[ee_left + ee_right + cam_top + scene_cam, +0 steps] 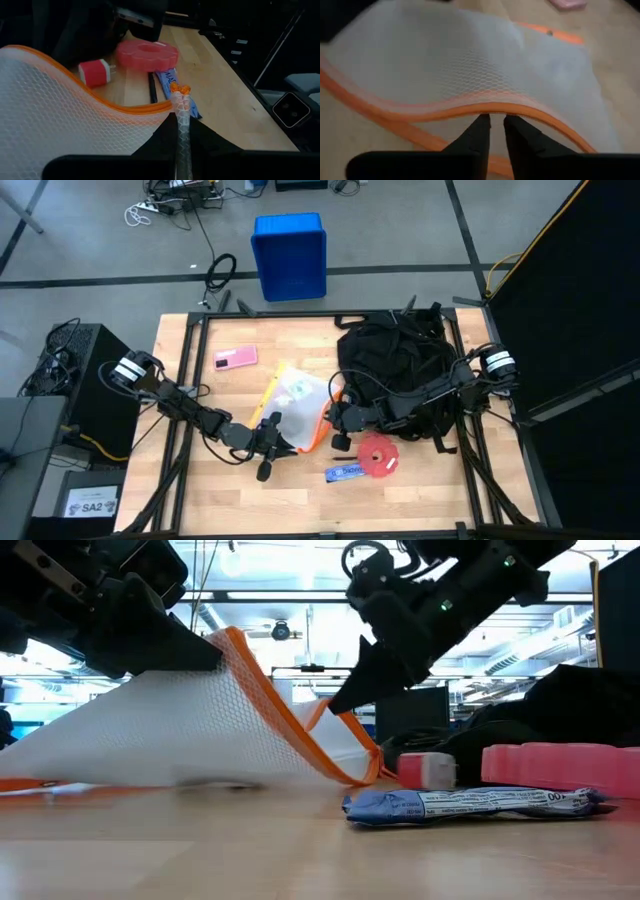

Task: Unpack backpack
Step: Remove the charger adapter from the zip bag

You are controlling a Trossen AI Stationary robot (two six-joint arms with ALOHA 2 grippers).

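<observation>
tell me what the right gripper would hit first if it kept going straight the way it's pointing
Most likely the orange-trimmed mesh pouch. The right gripper has its tips just short of the pouch's orange edge, fingers slightly apart, with white mesh right beyond. Depth is hard to judge, so it may already be touching.
</observation>
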